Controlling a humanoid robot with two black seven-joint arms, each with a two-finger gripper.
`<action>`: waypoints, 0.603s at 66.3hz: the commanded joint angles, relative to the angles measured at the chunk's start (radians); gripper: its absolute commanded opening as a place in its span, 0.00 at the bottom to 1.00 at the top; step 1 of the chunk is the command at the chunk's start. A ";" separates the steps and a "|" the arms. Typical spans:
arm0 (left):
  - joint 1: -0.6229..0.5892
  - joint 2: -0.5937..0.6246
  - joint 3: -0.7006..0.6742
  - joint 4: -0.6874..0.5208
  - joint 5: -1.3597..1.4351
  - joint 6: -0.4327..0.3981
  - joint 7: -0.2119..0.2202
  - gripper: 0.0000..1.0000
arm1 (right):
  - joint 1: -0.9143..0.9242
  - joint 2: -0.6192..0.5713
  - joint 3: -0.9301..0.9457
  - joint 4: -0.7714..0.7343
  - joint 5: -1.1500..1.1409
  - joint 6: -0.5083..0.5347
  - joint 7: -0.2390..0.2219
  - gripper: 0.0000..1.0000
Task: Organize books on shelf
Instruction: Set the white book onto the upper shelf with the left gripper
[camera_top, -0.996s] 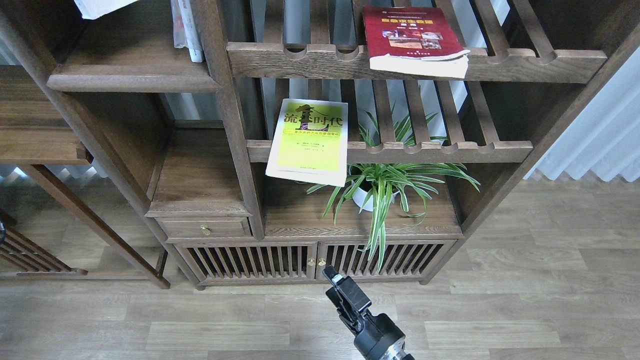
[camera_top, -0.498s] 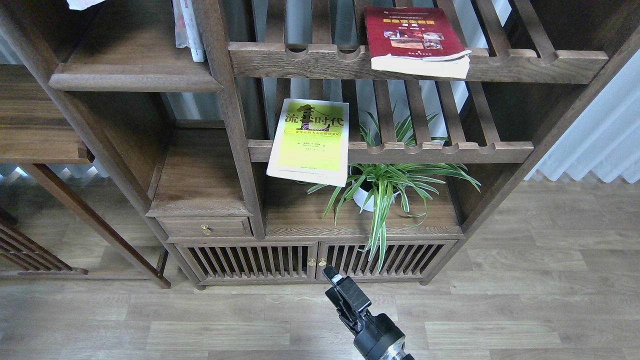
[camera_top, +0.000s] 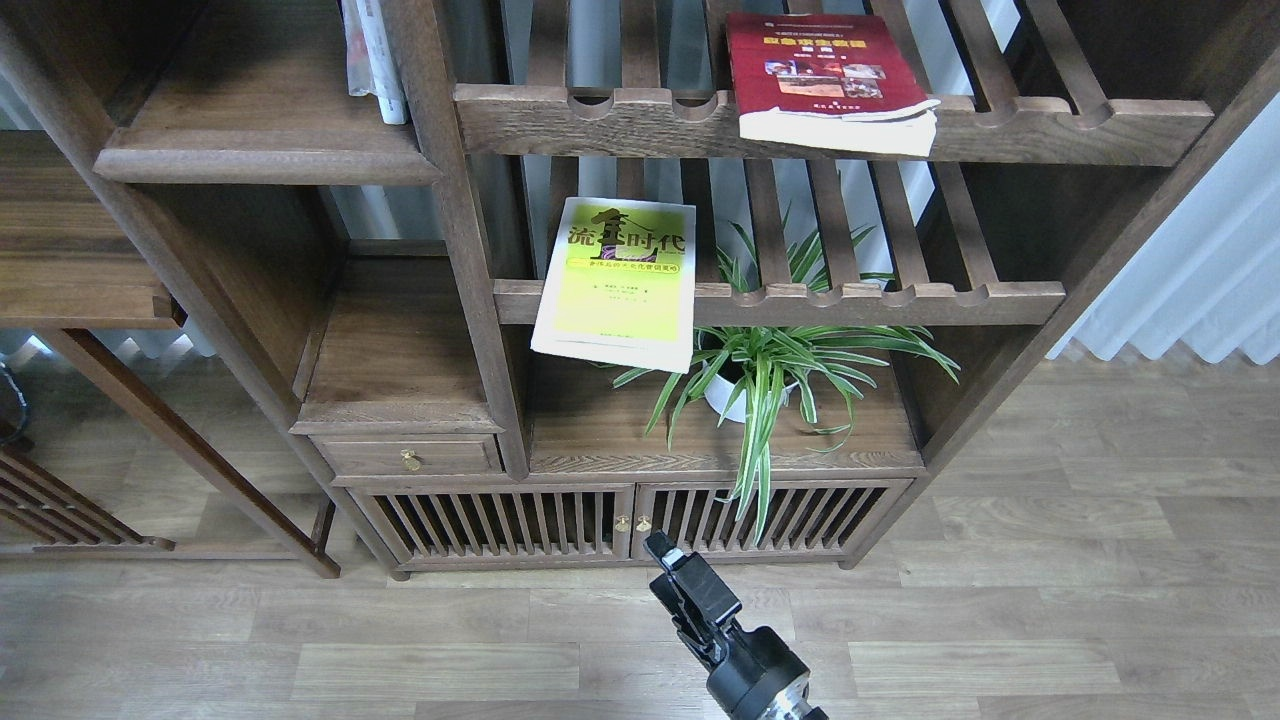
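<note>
Only one gripper (camera_top: 668, 562) in view, rising from the bottom edge right of centre, so judged the right one; seen narrow and dark, fingers not separable, so cannot tell how wide it stands. Nothing held. Well above the floor (camera_top: 1000, 600), held out roughly level in front of the shelf. Left arm out of sight.

Up and slightly left from there, past the plant (camera_top: 770, 370): yellow-green book (camera_top: 618, 282) lying flat on the lower slatted rack (camera_top: 900, 298), long axis running front to back, near end hanging over the front rail. Higher and to the right: dark red book (camera_top: 825, 70) on the upper slatted rack (camera_top: 1050, 130), also overhanging. Pale book not visible.

Solid shelf (camera_top: 260, 160) up at far left, thin white books (camera_top: 375, 60) standing at its right end. Yellow-green book likely the closer, easier reach.
</note>
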 joint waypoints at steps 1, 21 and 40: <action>-0.002 -0.002 0.002 0.003 0.026 0.000 -0.014 0.05 | 0.000 0.000 0.000 0.000 0.000 0.000 0.000 0.99; 0.036 0.004 0.039 0.003 0.048 0.000 -0.227 0.05 | -0.003 0.000 0.002 0.008 0.002 0.000 0.002 0.99; 0.105 -0.025 0.033 0.057 0.029 0.000 -0.351 0.06 | -0.006 0.000 0.002 0.011 0.003 0.000 0.002 0.99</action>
